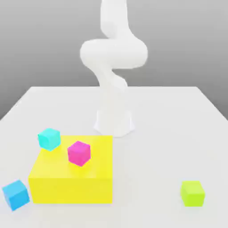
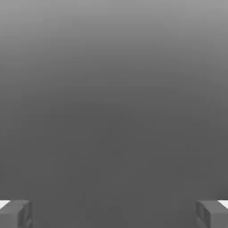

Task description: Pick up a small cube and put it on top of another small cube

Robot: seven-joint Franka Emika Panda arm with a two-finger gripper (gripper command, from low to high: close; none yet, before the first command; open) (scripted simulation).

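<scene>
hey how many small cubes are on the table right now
4. Lime-green cube alone at the exterior view's right; blue cube left of the yellow block; cyan cube and magenta cube at the block's top.

A smooth, all-white robot arm (image 1: 113, 53) stands on a flared white base (image 1: 114, 122) on the white table (image 1: 178, 133). Its body is made of thick, rounded segments with a bulbous joint housing partway up, plain and matte, with no visible cables, screws or markings. In the hand view, the gripper (image 2: 114, 213) shows only two fingertips (image 2: 15, 213): blocky, dark grey pads with squared edges, each backed by a sliver of white casing, set at opposite edges of the picture with a wide gap between them.
</scene>
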